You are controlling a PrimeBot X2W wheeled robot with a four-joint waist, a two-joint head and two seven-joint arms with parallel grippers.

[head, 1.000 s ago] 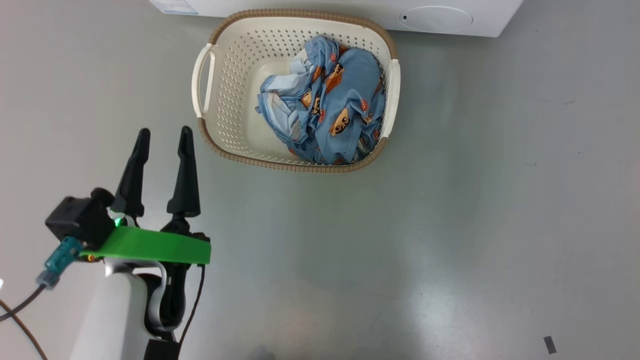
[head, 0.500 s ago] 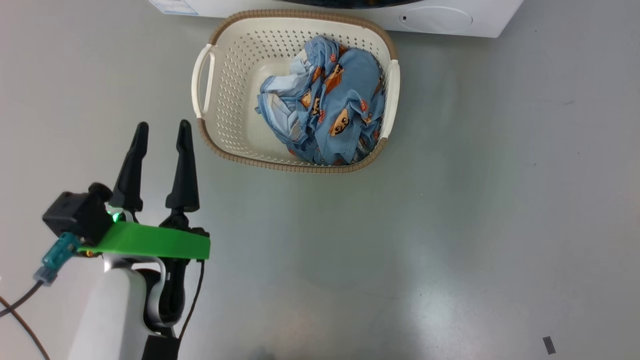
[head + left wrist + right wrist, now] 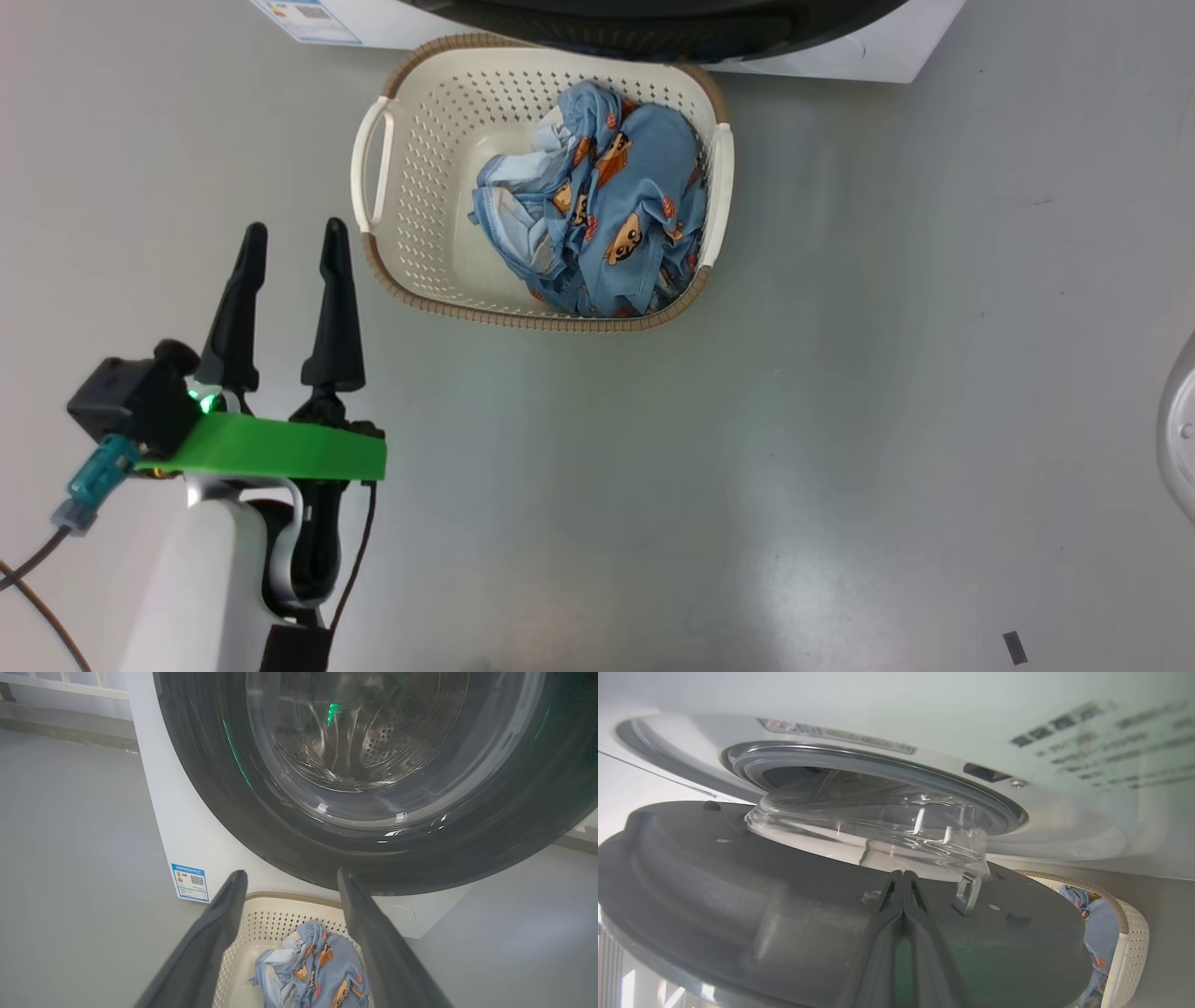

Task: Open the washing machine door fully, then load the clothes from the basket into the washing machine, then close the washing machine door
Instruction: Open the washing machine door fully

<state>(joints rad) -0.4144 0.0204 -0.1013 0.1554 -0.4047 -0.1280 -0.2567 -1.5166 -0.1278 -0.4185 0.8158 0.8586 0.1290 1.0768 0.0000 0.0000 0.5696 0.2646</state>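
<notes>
— One question first: where does the washing machine door (image 3: 738,896) stand?
— Ajar. From the right wrist its grey inner face shows swung a little off the washing machine (image 3: 1064,830), the glass bowl (image 3: 878,830) just outside the round opening. From the head its black edge overhangs the far rim of the basket (image 3: 429,159).
— And the right pincer (image 3: 903,877)?
— Closed, both fingers pressed together with nothing seen between them, tips lying against that inner face just below the bowl.
— The clothes (image 3: 607,215)?
— Bunched in the basket's right half; the basket sits on the floor (image 3: 747,467), right in front of the machine.
— What is the left arm doing?
— Its pale forearm (image 3: 196,579) rises from the lower left, a green bracket (image 3: 271,448) at the wrist. The left pincer (image 3: 292,229) is open and holds nothing, fingers spread and pointing toward the machine, over the floor just left of the basket, not touching it. Its camera faces the door's glossy outer side, the steel drum (image 3: 373,742) visible through the window.
</notes>
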